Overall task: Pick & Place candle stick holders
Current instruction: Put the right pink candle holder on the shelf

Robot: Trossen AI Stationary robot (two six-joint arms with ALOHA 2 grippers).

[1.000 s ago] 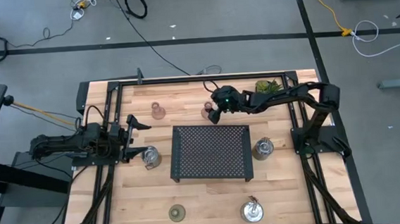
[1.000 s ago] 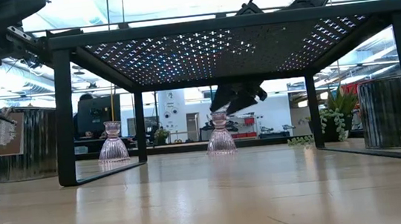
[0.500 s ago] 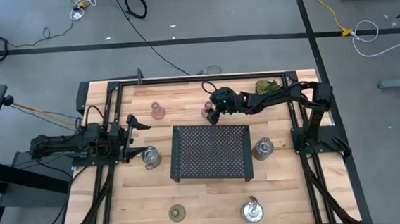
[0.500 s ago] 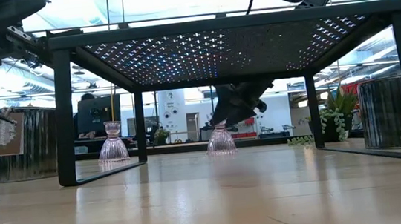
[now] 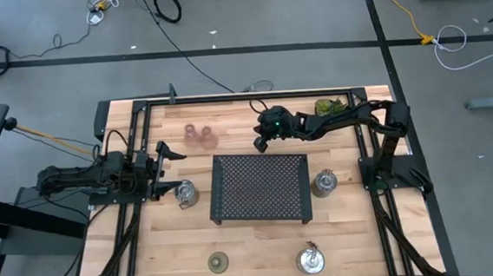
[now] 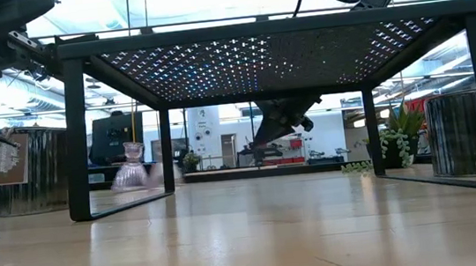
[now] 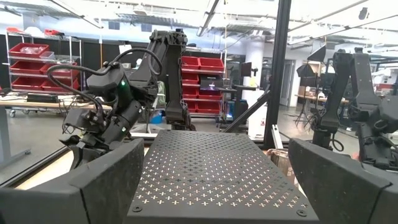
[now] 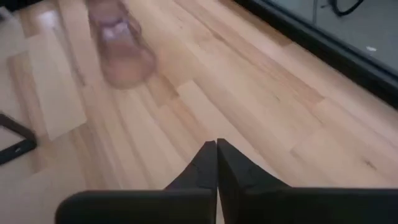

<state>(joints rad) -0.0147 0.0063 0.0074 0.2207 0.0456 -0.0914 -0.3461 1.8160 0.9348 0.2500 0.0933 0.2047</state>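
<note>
We see the right gripper (image 5: 261,143) near the tray (image 5: 261,187), jaws pressed together (holding nothing); a pink holder (image 8: 118,46) lies blurred beyond.

Right tool (image 8: 216,163) closed — left tool (image 5: 163,168) spread.

Pink holder (image 5: 208,138) knocked from beside right claw (image 5: 262,143), now next to other pink holder (image 5: 192,135).
</note>
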